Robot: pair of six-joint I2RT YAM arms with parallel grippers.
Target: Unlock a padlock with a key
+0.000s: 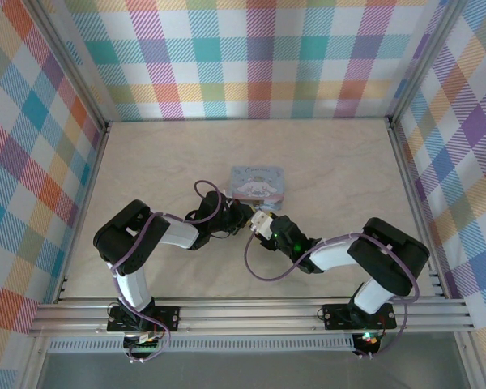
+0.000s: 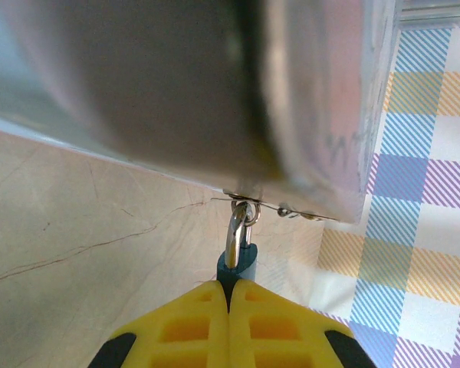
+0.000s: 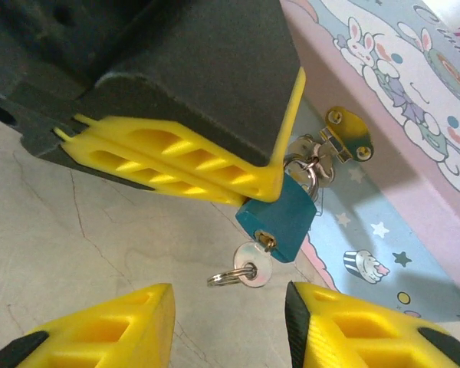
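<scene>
pinching the top edge of a small teal metal padlock (image 3: 280, 218), the left gripper (image 3: 272, 188) is clenched, its two yellow ribbed fingers pressed flat against each other with the lock's body caught at their tips. in the left wrist view the same padlock pokes up from between the closed yellow fingertips, and its silver shackle passes through a small metal loop under the edge of the pale blue and pink cartoon-printed tin box (image 1: 257, 183). the padlock hangs at the box's shiny hasp (image 3: 345, 134), on the side wall of the box, just above the pale marbled counter (image 3: 77, 230). a small silver key (image 3: 257, 264) sits in the keyhole on the lock's lower face, its round head sticking out with a thin wire ring (image 3: 226, 276) threaded through it. the right gripper (image 3: 230, 307) is released, its yellow black-tipped fingers standing well apart on either side of the key and just short of it, touching neither key nor padlock. in the overhead view both grippers meet nose to nose at the near edge of the box.
</scene>
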